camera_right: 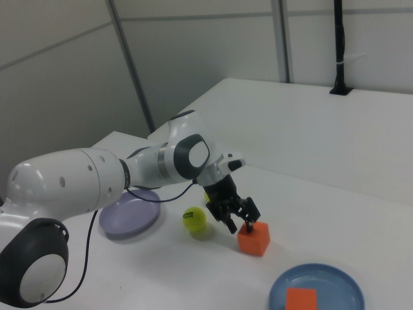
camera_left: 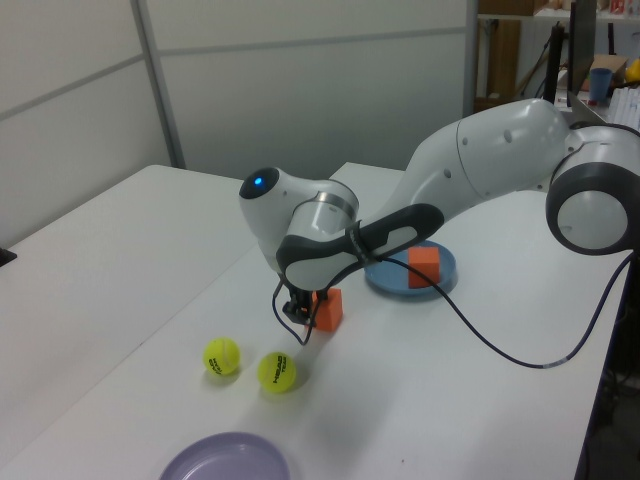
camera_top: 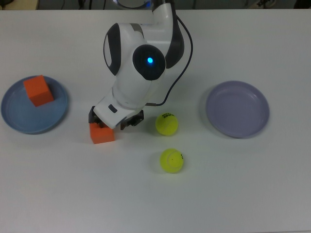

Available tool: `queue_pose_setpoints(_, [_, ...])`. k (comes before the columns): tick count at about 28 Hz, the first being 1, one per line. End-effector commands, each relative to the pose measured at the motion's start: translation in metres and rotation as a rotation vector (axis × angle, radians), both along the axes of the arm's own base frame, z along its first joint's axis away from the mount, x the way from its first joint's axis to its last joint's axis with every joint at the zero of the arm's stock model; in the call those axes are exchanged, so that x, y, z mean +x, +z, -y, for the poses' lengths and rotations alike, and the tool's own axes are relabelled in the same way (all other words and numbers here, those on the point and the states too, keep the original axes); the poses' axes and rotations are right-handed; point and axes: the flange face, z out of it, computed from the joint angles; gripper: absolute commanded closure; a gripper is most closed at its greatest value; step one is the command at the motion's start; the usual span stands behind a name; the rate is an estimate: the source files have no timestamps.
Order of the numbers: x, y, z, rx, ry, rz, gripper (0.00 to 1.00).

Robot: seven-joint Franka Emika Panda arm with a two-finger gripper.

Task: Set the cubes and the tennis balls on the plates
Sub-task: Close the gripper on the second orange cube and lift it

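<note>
Two orange cubes: one [camera_top: 102, 133] right at the claw [camera_top: 108, 127], which looks open at its top though the grip is partly hidden, the other [camera_top: 38, 90] well off to the top view's left on the blue plate [camera_top: 19, 121]. Two tennis balls, one [camera_top: 166, 124] just beside the claw on the top view's right, one [camera_top: 171, 160] a bit further below. Two plates, the blue one and a lavender one [camera_top: 237, 109] well apart on the top view's right.

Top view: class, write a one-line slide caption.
Gripper opens at an orange cube near the blue plate; tennis balls wait.
</note>
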Motion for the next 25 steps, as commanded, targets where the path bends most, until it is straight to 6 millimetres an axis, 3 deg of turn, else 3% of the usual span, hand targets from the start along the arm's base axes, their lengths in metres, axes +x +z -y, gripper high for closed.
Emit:
queue_pose_setpoints(1, [0.0,0.022,0.009,-0.003,-0.026,0.056,0.0])
queue_pose_setpoints(7, [0.004,0.035,0.037,-0.031,-0.057,0.077,0.0])
queue_pose_setpoints(15, [0.007,0.022,0.066,-0.061,-0.084,0.058,0.0])
queue_pose_setpoints(25, [0.006,0.028,0.058,-0.028,-0.096,0.063,0.0])
